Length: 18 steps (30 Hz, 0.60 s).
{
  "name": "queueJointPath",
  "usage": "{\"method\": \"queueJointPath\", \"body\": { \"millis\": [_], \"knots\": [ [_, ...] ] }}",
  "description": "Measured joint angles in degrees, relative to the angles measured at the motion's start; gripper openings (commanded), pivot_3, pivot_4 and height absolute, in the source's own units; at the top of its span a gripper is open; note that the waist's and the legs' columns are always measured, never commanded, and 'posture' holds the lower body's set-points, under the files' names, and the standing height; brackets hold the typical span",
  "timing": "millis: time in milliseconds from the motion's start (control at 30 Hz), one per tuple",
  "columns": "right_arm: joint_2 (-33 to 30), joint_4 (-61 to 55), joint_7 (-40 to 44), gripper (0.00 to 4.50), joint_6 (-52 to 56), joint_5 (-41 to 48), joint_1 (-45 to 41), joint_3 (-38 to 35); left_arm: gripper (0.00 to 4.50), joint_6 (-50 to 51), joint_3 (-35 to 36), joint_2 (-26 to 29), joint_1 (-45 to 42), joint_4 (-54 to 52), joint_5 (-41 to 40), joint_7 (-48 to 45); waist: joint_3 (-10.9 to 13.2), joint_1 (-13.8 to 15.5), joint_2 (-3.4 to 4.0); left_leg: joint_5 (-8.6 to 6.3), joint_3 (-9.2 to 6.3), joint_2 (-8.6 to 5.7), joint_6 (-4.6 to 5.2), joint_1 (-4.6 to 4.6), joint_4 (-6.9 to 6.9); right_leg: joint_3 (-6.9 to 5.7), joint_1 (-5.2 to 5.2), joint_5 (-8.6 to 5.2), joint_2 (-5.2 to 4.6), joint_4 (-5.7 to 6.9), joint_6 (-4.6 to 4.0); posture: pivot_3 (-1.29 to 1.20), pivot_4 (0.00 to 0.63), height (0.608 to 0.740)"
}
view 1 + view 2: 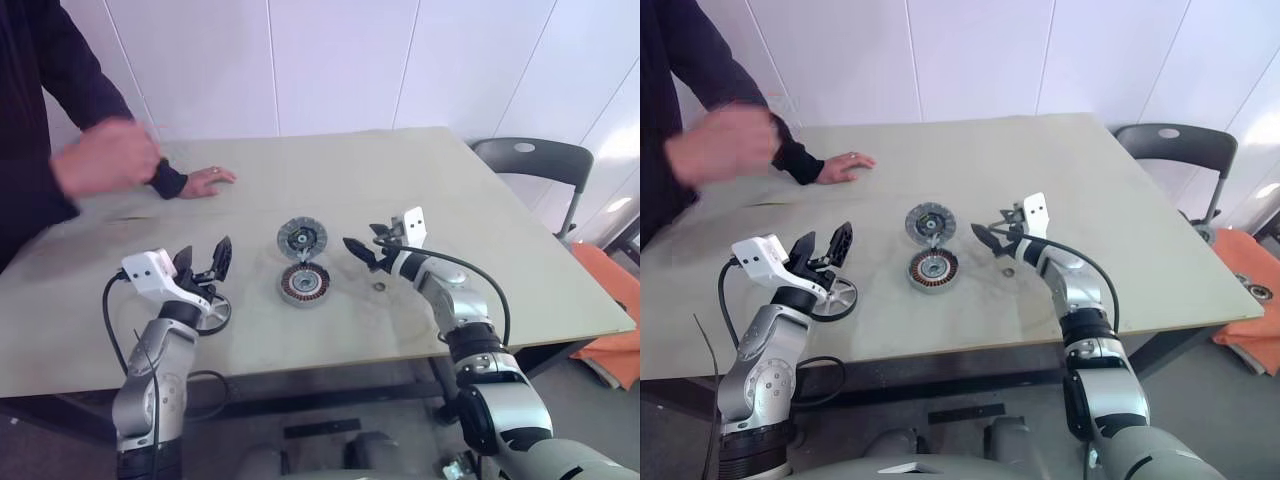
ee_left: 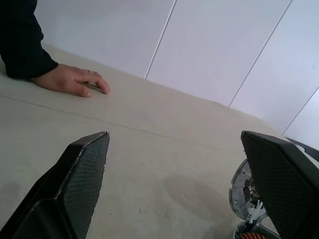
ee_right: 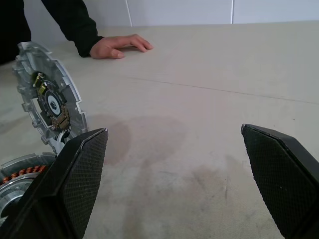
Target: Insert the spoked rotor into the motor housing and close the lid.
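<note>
2 grippers, left (image 1: 220,262) and right (image 1: 365,243), both spread wide, empty. Silver open-spoked metal rotor (image 1: 833,297) under left (rigid, probably slippery): pinch dark rim.

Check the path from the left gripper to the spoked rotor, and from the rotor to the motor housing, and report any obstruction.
Nothing visible blocks either path. The spoked rotor lies on the table just below the open left gripper. Bare table separates it from the motor housing. The lid stands tilted up at the housing's far edge, leaving the housing open from above.
</note>
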Motion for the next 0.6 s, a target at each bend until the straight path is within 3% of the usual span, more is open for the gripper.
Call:
{"method": "queueJointPath", "body": {
  "millis": [600],
  "knots": [
    [0.0,0.0,0.0,4.49,-0.1,0.0,0.0,0.0,4.5,0.0,0.0,0.0,0.2,0.0,0.0,0.0,0.0,0.0,0.0,0.0,0.0,0.0,0.0,0.0,0.0,0.0,0.0,0.0,0.0,0.0,0.0,0.0,0.0,0.74]
  ]
}}
